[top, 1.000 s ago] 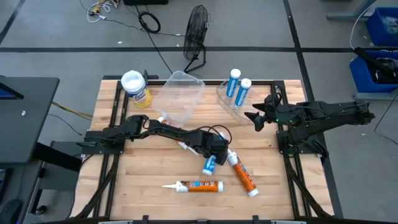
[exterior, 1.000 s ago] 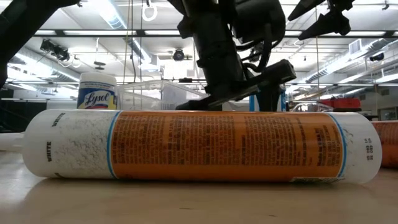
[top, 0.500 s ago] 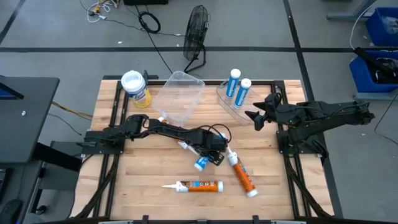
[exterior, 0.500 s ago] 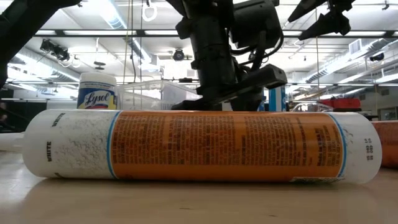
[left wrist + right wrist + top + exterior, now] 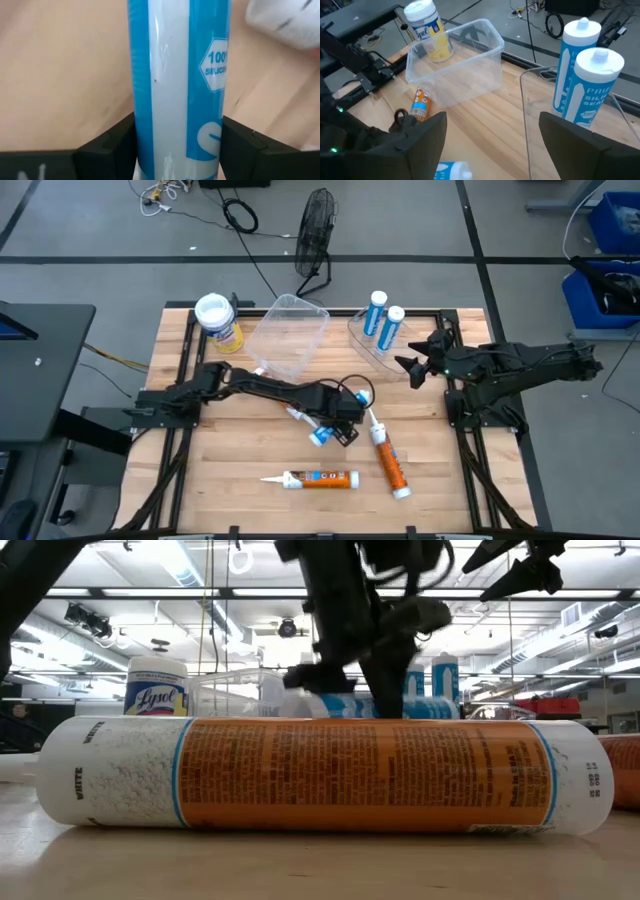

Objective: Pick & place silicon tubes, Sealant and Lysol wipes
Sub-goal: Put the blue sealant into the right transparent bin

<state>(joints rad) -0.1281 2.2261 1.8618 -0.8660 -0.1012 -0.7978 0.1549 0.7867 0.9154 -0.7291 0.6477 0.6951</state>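
Three blue silicone tubes (image 5: 376,313) (image 5: 391,328) (image 5: 321,435), three orange sealant tubes (image 5: 385,463) (image 5: 322,478), two clear bins (image 5: 285,335) (image 5: 372,350), one Lysol wipes canister (image 5: 218,321).

Wipes canister (image 5: 218,321) at table's (image 5: 240,465) far left corner, empty bin (image 5: 285,338) just right. Two tubes (image 5: 382,322) upright in right-hand bin (image 5: 372,350), probably. Held tube (image 5: 323,434) mid-table; two more tubes (image 5: 387,462) near front edge.

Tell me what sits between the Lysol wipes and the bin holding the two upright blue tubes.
In the high view, an empty clear bin lies between the Lysol wipes and the tube-holding bin.
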